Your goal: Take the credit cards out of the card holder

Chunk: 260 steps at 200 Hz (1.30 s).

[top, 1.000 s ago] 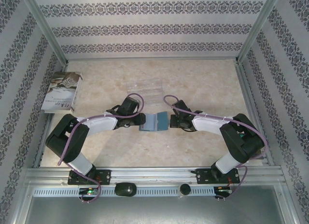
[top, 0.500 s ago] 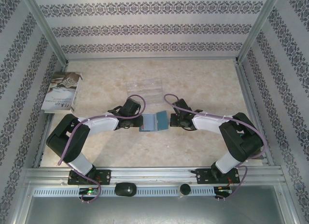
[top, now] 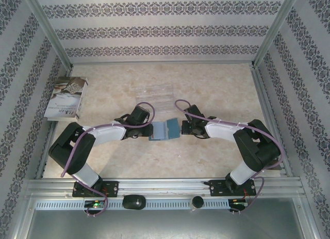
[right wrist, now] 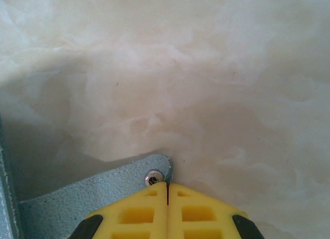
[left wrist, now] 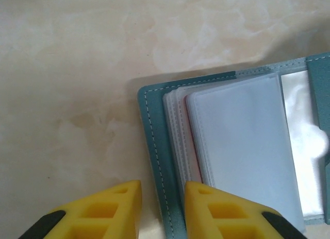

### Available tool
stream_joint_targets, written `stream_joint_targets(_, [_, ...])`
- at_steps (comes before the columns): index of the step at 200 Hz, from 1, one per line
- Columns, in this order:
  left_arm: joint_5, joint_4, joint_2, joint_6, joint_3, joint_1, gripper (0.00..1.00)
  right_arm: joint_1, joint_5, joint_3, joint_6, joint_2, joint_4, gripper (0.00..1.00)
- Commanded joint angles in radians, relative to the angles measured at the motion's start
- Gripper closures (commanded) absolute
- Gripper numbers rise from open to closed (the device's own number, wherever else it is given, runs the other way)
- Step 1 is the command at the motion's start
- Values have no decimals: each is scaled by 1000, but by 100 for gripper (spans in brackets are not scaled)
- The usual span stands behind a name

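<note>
okay, left gripper [left wrist: 162, 190] sits narrowly parted over the left edge of the open card holder [left wrist: 153, 146]. right gripper [right wrist: 167, 186] is pressed together at the closure tab [right wrist: 103, 195], grip on it unclear.

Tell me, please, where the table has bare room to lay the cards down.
Free: the far right, between the clear tray and the right frame; the near strip between the card holder and the rail. Crowded: the middle, where left claw and right claw flank it.
</note>
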Motion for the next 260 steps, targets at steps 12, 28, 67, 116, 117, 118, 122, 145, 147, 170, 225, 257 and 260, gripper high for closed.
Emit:
stream_joint_targets(12, [17,26,19,-9,-13,-16,71,-17,16,15,-23,35,43,100])
stream_joint_targets(28, [7,-3,41,-12,-1,-16,74,-16,17,15,-25,29,44,100])
stream_joint_targets(67, [28,24,43,-15,-7,-17,74,-17,10,25,-35,21,42,100])
stream_joint_targets(116, [33,26,36,-17,-9,-19,71,-28,52,25,-100,-110,7,69])
stream_joint_targets(117, [34,26,37,-17,-8,-19,71,-27,53,25,-101,-114,4,68])
stream_joint_targets(118, [34,26,37,-17,-8,-19,71,-26,55,25,-104,-119,2,67])
stream_joint_targets(122, [36,28,39,-17,-9,-19,71,-26,59,28,-112,-140,-8,65])
stream_joint_targets(145, [46,42,47,-17,-14,-19,71,-8,94,24,-147,-251,-31,58])
stream_joint_targets(147, [47,44,47,-17,-16,-20,71,-4,94,22,-152,-261,-30,58])
stream_joint_targets(170, [49,55,46,-20,-23,-19,71,75,-26,2,-254,-308,56,50])
stream_joint_targets(225, [62,72,45,-21,-33,-17,71,242,-184,77,-426,-79,81,28])
stream_joint_targets(257, [59,67,36,-17,-37,-17,71,263,-137,97,-459,2,89,26])
stream_joint_targets(260, [58,68,36,-17,-37,-17,71,266,-133,99,-461,8,89,26])
